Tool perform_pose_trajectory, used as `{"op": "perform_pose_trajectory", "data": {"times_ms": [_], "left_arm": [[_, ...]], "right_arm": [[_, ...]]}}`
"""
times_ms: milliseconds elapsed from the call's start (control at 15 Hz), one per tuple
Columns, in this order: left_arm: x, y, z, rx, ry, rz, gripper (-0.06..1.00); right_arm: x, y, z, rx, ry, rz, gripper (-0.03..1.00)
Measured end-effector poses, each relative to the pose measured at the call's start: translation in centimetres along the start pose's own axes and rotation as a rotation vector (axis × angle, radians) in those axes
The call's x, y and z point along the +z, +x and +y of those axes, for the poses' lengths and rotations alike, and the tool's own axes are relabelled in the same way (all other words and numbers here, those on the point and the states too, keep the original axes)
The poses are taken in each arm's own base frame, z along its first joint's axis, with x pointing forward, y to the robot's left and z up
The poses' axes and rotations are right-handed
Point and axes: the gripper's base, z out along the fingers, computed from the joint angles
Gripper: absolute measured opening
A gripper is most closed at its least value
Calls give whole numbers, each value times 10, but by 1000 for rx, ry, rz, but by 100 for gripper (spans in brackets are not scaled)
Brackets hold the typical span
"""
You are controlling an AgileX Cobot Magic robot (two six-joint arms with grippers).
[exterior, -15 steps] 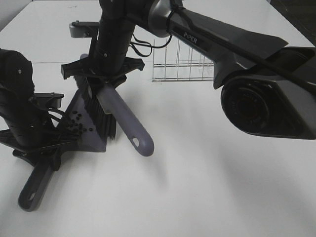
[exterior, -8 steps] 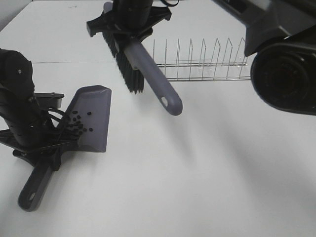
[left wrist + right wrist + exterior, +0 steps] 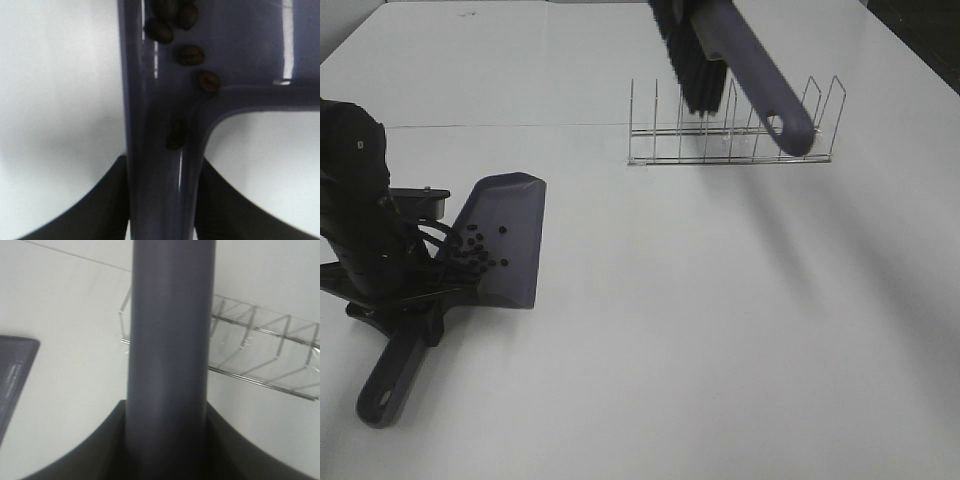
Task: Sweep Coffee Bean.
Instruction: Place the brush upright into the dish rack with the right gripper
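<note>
At the far left the left arm (image 3: 360,200) stands over the white worktop (image 3: 720,350). The left fingers (image 3: 100,210) are clamped on the dustpan handle (image 3: 388,385), one dark finger pressed against each side of it in the left wrist view. The handle's free end, with its hanging hole, points toward the near edge of the worktop.

Just to the right, the grey dustpan (image 3: 510,230) lies flat on the worktop with its blade edge facing right. The coffee beans (image 3: 475,250) sit inside the pan in a loose cluster toward the handle end, close to the arm. The left wrist view shows several of them (image 3: 190,55) near the rim where the pan narrows, and one lies in the groove at the top of the handle.

Further right and farther back, a wire rack (image 3: 730,150) stands on the worktop, well apart from the dustpan.

Above the rack, the brush (image 3: 750,70) hangs in the air, tilted. Its black bristles (image 3: 685,50) are at the upper left and its grey brush handle (image 3: 790,115) slopes down to the right in front of the rack's wires. In the right wrist view the right fingers (image 3: 85,455) are closed on that handle, one on each side.
</note>
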Motion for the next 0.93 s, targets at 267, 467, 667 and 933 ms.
{"op": "perform_pose_trajectory", "data": {"times_ms": [267,467,667,933], "left_arm": [[0,0,0,0,0,0,32],[0,0,0,0,0,1,32],[0,0,0,0,0,1,32],[0,0,0,0,0,1,32]], "right_arm": [[-2,18,-73,103,106,78,27],[4,38,-124,194,157,147,27],[28,66,-138,217,107,271,27],[54,97,-131,209,80,411,27]]}}
